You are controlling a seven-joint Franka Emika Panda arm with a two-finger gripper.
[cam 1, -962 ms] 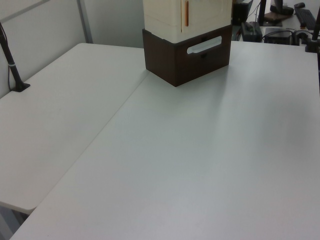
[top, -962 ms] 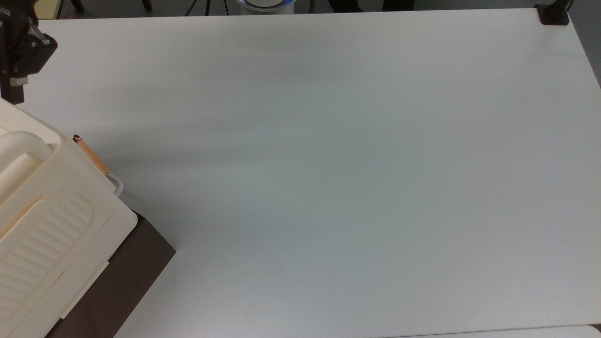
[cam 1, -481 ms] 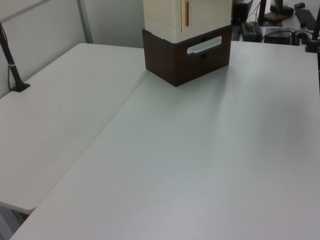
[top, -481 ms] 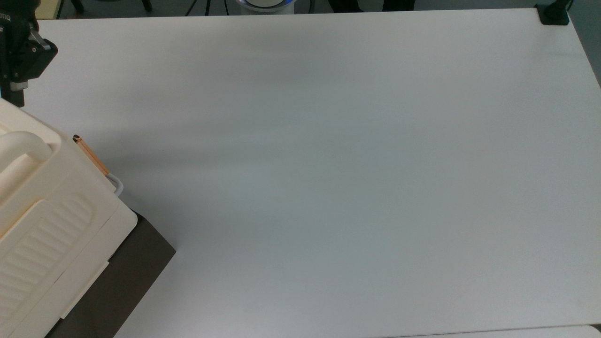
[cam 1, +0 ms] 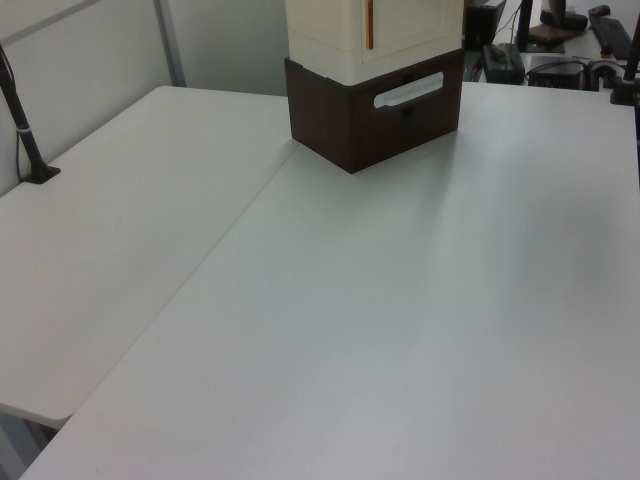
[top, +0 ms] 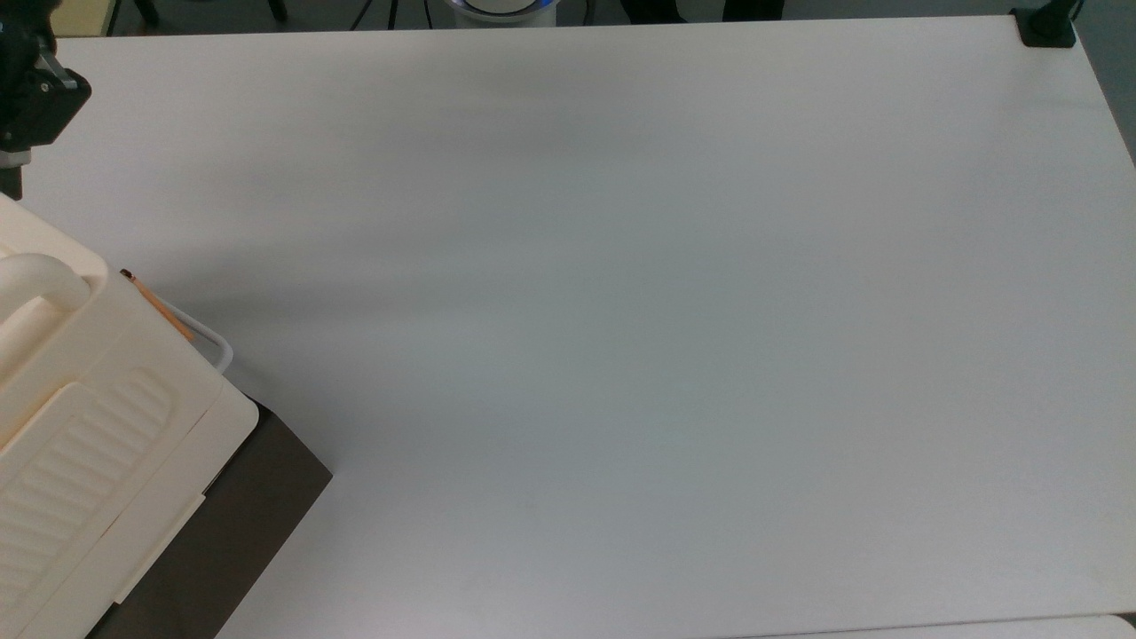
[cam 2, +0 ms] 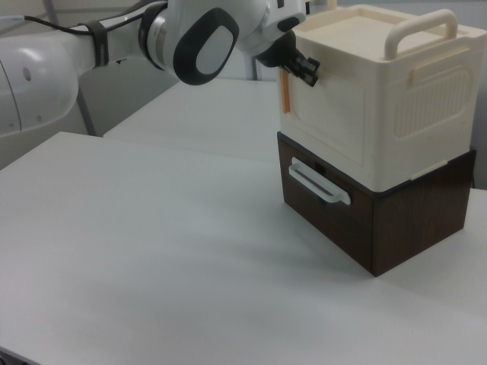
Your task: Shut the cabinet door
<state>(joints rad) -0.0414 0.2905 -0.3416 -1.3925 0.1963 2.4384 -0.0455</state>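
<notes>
The cabinet door (cam 2: 326, 114) is a pale cream panel with a thin orange edge strip (cam 2: 284, 93). It lies almost flat against the front of the cream cabinet (cam 2: 415, 106). My gripper (cam 2: 299, 65) is pressed against the door's upper face, some way in from the strip. In the top view the strip (top: 160, 307) lies close along the cabinet's edge, and the gripper (top: 18, 160) is at the top view's far left, beyond the cabinet. In the left view the door (cam 1: 415, 20) and its strip (cam 1: 368, 25) are at the top edge.
The cabinet stands on a dark brown drawer box (cam 2: 380, 220) with a white handle (cam 2: 318, 185). The white table (top: 621, 311) stretches wide to the top view's right. A black clamp post (cam 1: 25, 135) stands at the left view's left edge.
The orange edge strip has swung in toward the cabinet, so the door is closer to flush. The gripper has shifted further to the top view's left.
</notes>
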